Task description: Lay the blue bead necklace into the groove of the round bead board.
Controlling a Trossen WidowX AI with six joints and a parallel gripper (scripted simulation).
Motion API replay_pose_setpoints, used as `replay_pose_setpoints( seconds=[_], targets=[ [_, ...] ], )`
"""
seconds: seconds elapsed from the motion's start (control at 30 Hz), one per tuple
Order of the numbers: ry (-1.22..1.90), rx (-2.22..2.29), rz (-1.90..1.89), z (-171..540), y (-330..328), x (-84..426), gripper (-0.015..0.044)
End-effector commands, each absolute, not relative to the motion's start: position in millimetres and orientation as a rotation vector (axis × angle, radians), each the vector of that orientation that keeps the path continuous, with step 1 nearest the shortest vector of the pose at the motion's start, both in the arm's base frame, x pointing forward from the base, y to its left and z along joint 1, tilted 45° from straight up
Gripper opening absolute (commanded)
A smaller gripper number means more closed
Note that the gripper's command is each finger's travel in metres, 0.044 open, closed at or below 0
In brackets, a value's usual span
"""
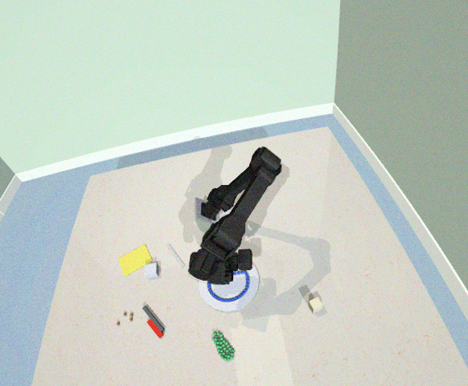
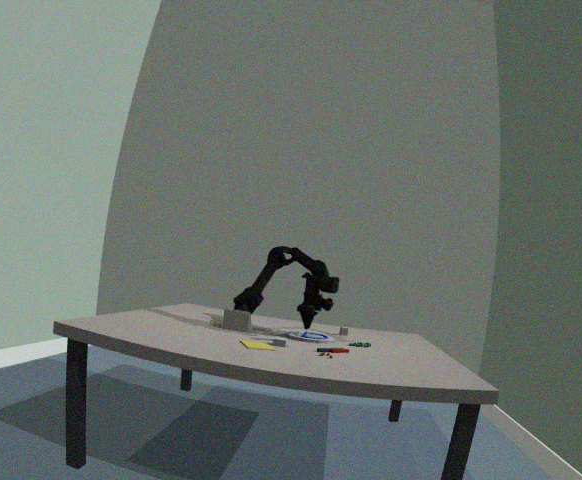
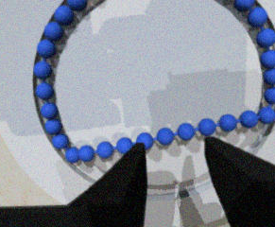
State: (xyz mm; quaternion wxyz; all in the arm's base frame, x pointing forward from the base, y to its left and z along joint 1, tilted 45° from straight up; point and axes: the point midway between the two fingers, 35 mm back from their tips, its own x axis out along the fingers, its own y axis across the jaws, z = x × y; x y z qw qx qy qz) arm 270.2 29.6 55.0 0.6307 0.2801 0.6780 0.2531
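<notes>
The blue bead necklace (image 1: 227, 300) (image 2: 314, 335) (image 3: 46, 48) lies on the round white bead board (image 1: 230, 306) (image 3: 9, 95). In the wrist view its left and right sides follow the round groove. Its near part runs as an almost straight, slightly slanted row across the inside of the ring, out of the groove. The near arc of the groove (image 3: 175, 186) shows bare below that row. My gripper (image 2: 307, 327) (image 3: 174, 148) is partly open and empty, low over the board, its fingertips apart beside the straight row. In the top view the arm hides the fingertips and part of the necklace.
Green beads (image 1: 223, 346) (image 2: 360, 344) lie near the board. A cream block (image 1: 315, 304) (image 2: 343, 330) stands on the other side. A yellow sheet (image 1: 134, 260) (image 2: 256, 345), a pale block (image 1: 151, 270), a thin white stick (image 1: 175, 255), a black-and-red marker (image 1: 153, 320) and small brown pieces (image 1: 131, 317) lie around.
</notes>
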Motion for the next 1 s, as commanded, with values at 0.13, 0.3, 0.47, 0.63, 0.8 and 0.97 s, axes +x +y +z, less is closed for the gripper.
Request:
replay_pose_setpoints(
  seconds=[0.13, 0.3, 0.47, 0.63, 0.8, 0.97],
  targets=[
    [1.796, 1.345, -0.221, 25.7, -21.6, 269.3, 0.012],
    [1.796, 1.345, -0.221, 25.7, -21.6, 269.3, 0.012],
    [1.796, 1.345, -0.221, 25.0, -20.9, 269.2, 0.012],
    [1.796, 1.345, -0.22, 13.2, -9.1, 268.4, 0.012],
    [1.784, 1.337, -0.219, 16.2, -13.9, 271.2, 0.012],
    [1.787, 1.339, -0.219, 11.5, -8.9, 270.5, 0.012]
  ],
)
